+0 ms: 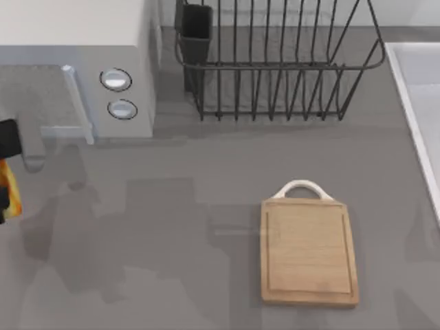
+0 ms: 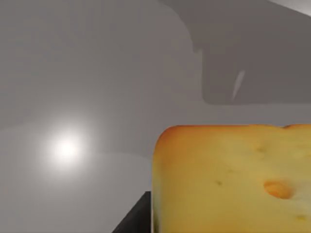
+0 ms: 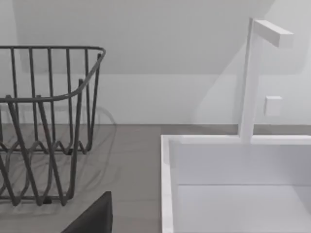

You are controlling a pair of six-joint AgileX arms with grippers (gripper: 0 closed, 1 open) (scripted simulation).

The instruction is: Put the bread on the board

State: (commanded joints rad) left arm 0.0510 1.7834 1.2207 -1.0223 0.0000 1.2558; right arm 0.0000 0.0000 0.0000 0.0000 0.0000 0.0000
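step in hand: carry phase, by your reading. the bread (image 1: 9, 187) shows as an orange-yellow sliver at the far left edge of the top view, under the dark body of your left claw (image 1: 8, 161).
left claw: a dark finger (image 2: 136, 218) lies right against the bread in the left wrist view, and the loaf sits close to that camera, so you can judge it gripped. how wide the fingers stand you cannot tell; take them as closed onto the loaf.
bread, close view: a yellow block with an orange crust edge and small holes (image 2: 233, 179), the grey table (image 2: 73, 73) behind it.
board: the board (image 1: 309, 251) lies flat on the table, right of centre, white handle (image 1: 302, 189) toward the rack; well apart from the bread, nothing on it.
right claw: parked; a dark part of it (image 3: 92, 218) shows near the rack and sink. open or closed: cannot tell.
next move: you need a long carry rightward across the table, stopping above the board's middle, then a descent before release.
count: bread 1; board 1; wire rack (image 1: 275, 62) 1; microwave (image 1: 75, 69) 1, with 2 round knobs (image 1: 115, 80); sink (image 3: 233, 189) 1; tap (image 3: 252, 77) 1.
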